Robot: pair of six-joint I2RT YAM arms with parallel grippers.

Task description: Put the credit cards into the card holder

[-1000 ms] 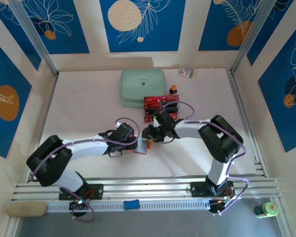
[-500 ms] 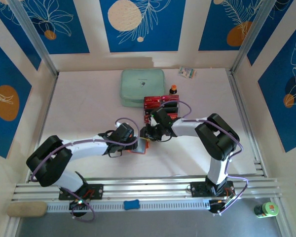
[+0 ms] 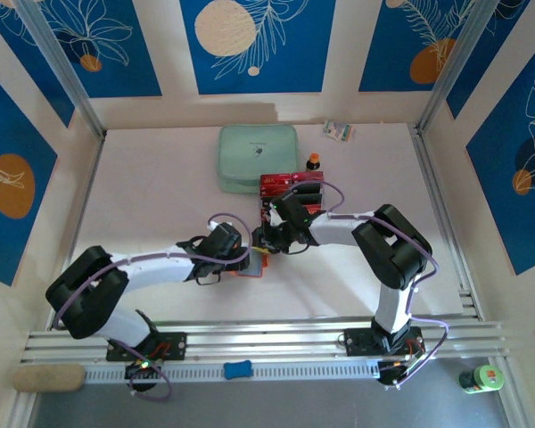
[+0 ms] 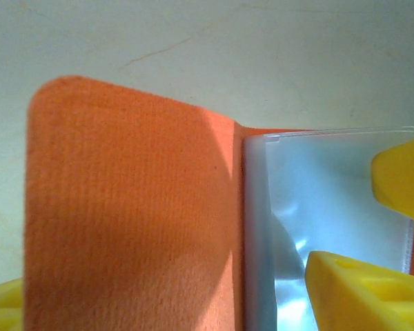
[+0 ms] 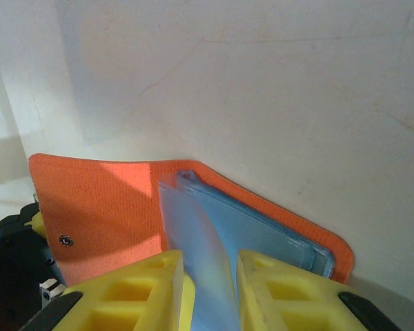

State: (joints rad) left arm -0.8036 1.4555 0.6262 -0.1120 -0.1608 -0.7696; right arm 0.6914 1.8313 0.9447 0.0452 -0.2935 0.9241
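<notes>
The card holder (image 3: 255, 266) lies open on the worktop (image 3: 160, 196). The two arms meet over it, so both sets of jaws are right at it. The credit cards (image 3: 290, 192) sit in a red and black cluster beyond the holder's far side, on the right arm's side and closer to that arm.

In the right wrist view the right gripper (image 5: 210, 262) has its jaws drawn narrow. They stand apart around one clear sleeve (image 5: 193, 227) that is raised off the stack of pockets. The sleeve runs away from the jaws towards the holder's spine, and the snap flap is spread out to the left of it.

The left gripper (image 4: 179, 296) has its jaws wide apart, spanning the orange cover and the edge of a pocket. I cannot tell whether they press on it.

The left arm lies low and outstretched from the holder's left. The right arm is folded at the elbow, its wrist bent back over the holder. My guess is that the coming move depends on the gap beneath that lifted sleeve.
</notes>
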